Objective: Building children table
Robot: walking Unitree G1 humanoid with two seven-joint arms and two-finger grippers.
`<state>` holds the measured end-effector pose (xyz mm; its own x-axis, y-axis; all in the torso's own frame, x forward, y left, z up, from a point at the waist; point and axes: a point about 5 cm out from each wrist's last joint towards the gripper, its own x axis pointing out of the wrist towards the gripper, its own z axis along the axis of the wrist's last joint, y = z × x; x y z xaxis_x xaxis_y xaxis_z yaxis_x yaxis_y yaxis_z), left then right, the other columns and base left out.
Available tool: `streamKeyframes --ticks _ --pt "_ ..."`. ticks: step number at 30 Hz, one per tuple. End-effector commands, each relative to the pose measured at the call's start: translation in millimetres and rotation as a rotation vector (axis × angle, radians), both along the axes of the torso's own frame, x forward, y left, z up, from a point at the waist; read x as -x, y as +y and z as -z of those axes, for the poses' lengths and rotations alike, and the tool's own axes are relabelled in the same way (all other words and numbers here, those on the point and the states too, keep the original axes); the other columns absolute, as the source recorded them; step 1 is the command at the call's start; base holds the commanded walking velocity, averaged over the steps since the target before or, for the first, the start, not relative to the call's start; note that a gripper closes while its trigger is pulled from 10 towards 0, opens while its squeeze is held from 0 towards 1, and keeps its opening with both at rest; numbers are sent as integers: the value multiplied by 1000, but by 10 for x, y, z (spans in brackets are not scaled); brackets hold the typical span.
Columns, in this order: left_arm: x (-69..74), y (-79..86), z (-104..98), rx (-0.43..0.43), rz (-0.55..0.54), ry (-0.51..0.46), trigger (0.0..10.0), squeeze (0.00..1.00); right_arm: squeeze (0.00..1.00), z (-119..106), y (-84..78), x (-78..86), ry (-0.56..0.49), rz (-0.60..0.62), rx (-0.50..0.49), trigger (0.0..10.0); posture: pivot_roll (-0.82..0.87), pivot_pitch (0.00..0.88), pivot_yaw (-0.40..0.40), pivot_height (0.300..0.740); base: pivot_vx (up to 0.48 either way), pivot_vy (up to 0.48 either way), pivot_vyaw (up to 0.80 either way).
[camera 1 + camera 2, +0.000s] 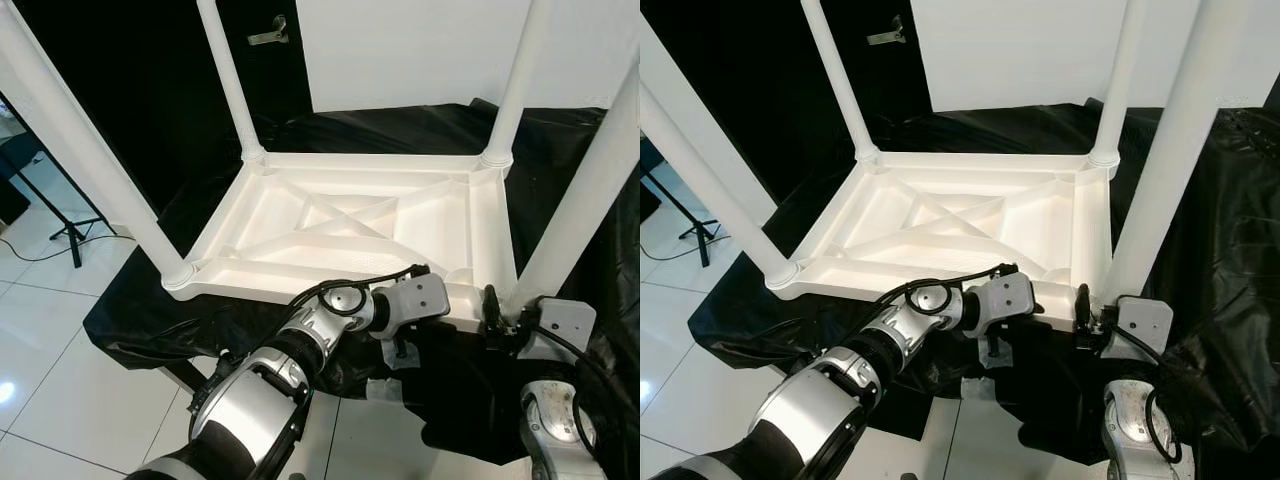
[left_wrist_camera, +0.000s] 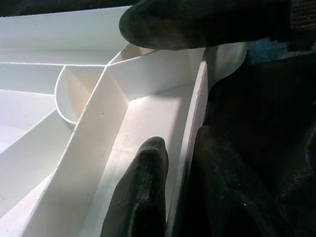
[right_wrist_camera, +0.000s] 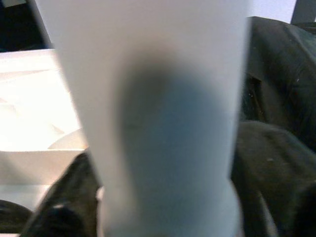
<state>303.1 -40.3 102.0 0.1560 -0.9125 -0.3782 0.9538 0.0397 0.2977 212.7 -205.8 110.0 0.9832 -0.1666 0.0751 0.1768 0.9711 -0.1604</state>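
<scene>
Black cloth draped over the work surface, hanging off the near edge in folds. Glossy white tile floor below, grey grout lines. Black tripod stand on the floor at far left, cable trailing beside it. Behind: dark door with metal lever handle, white wall next to it.

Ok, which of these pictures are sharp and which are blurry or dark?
Left eye view: sharp, evenly lit; the upturned white table is bright against the black cloth. Left wrist view: fairly clear, with dark, soft-edged fingers at the table's rim. Right wrist view: out of focus, a table leg very close, a grey shadow across it.
</scene>
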Motion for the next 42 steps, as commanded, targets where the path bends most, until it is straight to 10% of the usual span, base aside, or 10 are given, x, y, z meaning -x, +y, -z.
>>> streamKeyframes --ticks 1,2,3,15,16,18,19,32,42 --pt "73 9 223 -36 -96 50 10000 0 1000 144 14 9 82 -39 -10 10000 -27 0 108 740 0 0 0" --pt "75 6 225 -36 -95 50 10000 0 1000 126 6 -16 81 -73 11 10000 -27 0 108 740 0 0 0" --pt "79 2 226 -36 -94 50 10000 0 0 101 -8 -39 78 -114 38 10000 -26 0 106 740 0 0 0" --pt "64 17 220 -35 -102 48 10000 0 0 20 -109 -89 159 -436 77 10000 -17 0 104 740 0 0 0" --pt "58 22 219 -36 -104 46 10000 0 0 -6 -139 -90 170 -489 81 3647 -15 0 103 740 0 0 0" --pt "57 24 218 -37 -104 46 10000 0 0 -23 -150 -91 169 -505 85 3647 -16 0 104 740 0 0 0" --pt "55 25 217 -37 -105 45 10000 0 0 -32 -167 -92 174 -526 102 0 -15 0 105 740 0 0 0" --pt "59 27 221 -39 -101 46 10000 0 0 90 -208 -30 282 -572 102 0 -20 0 111 740 0 0 0" --pt "70 18 226 -39 -95 46 10000 0 0 190 -76 42 135 -49 -30 0 -20 0 111 740 0 0 0"
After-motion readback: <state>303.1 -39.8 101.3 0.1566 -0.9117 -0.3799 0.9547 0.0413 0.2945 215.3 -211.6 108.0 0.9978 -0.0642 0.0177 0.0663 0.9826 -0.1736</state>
